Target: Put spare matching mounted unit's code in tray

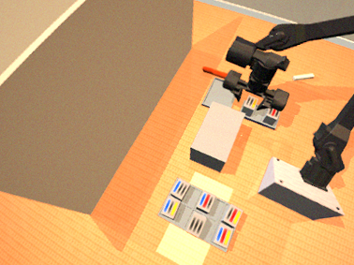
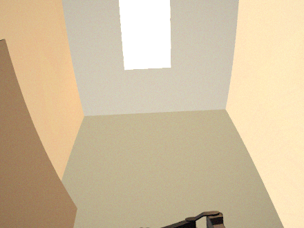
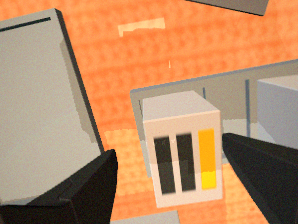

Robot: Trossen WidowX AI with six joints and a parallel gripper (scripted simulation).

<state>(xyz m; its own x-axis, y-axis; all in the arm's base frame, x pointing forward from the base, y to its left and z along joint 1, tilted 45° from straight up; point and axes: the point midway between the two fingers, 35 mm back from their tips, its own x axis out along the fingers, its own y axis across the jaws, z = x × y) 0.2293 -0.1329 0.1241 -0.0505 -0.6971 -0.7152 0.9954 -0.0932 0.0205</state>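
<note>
My gripper [image 1: 250, 104] [image 3: 170, 145] is open. In the wrist view its fingertips stand left and right of a pale spare [image 3: 185, 157] marked black, black, yellow, with gaps on both sides. That spare stands in a small grey rack [image 3: 230, 100]. A second spare [image 1: 274, 115] [image 3: 280, 110] stands in the same rack, its marked face partly out of the wrist view. The grey tray [image 1: 217, 94] [image 3: 35, 100] lies left of the rack and holds nothing visible. Several striped units sit on a larger grey board [image 1: 184, 214]. I cannot tell which unit is the mounted one; no printed back shows.
A pale-topped box [image 1: 216, 129] stands between the tray and the larger board. A tall brown panel [image 1: 92, 96] rises at the left. A red rod [image 1: 215, 72] and a white bar [image 1: 303, 76] lie beyond. The arm's base rests on a pale block [image 1: 285, 190].
</note>
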